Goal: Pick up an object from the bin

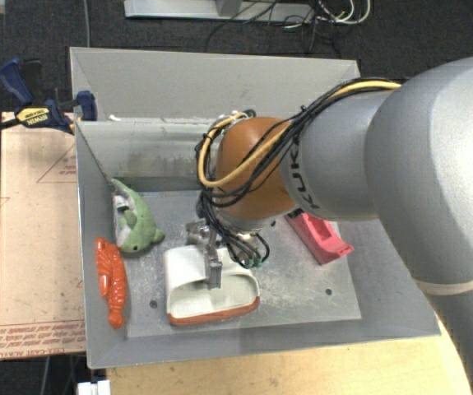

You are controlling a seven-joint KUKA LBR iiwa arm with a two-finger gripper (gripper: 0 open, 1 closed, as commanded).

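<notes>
Hand (213,263): low over white shoe (195,293) (orange sole), middle of the front edge of the bin (261,340). Opening: cannot tell. Shoe not yet lifted; grasp and raise remain.

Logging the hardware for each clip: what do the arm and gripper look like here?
The arm is bulky, rounded silver-grey links with dark KUKA lettering. An orange dome cover sits at the wrist, looped by yellow and black cables. Below it is a small grey metal gripper.
</notes>
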